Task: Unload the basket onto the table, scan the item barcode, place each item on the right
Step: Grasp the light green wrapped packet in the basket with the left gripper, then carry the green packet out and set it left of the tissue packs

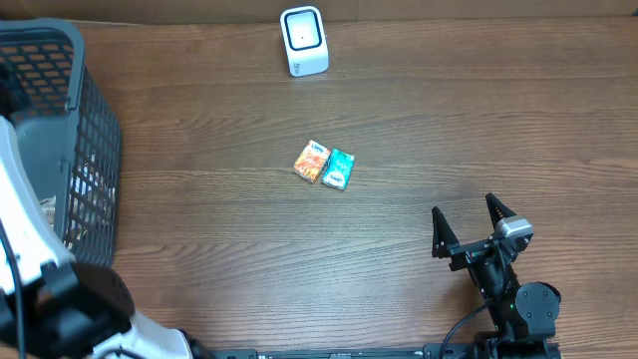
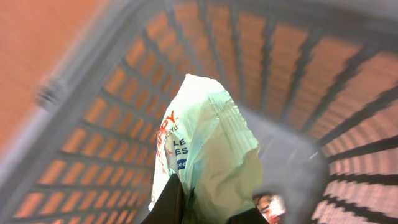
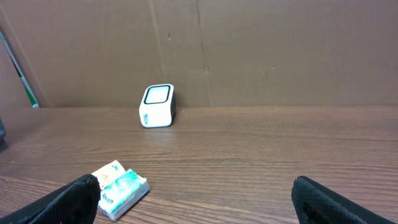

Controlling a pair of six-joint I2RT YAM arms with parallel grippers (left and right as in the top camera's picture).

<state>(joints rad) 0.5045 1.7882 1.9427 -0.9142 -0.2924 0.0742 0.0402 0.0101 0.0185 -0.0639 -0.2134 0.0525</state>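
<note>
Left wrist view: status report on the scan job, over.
Left gripper shut on white bag above basket. Right gripper open, empty. Scanner at far edge; two small packets mid-table, short of it.

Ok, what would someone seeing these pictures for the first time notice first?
Probably the grey basket at the table's left, where the left gripper pinches a white printed packet above it. Then the orange packet and teal packet side by side mid-table, the white scanner at the far edge, and the right gripper open near right.
</note>
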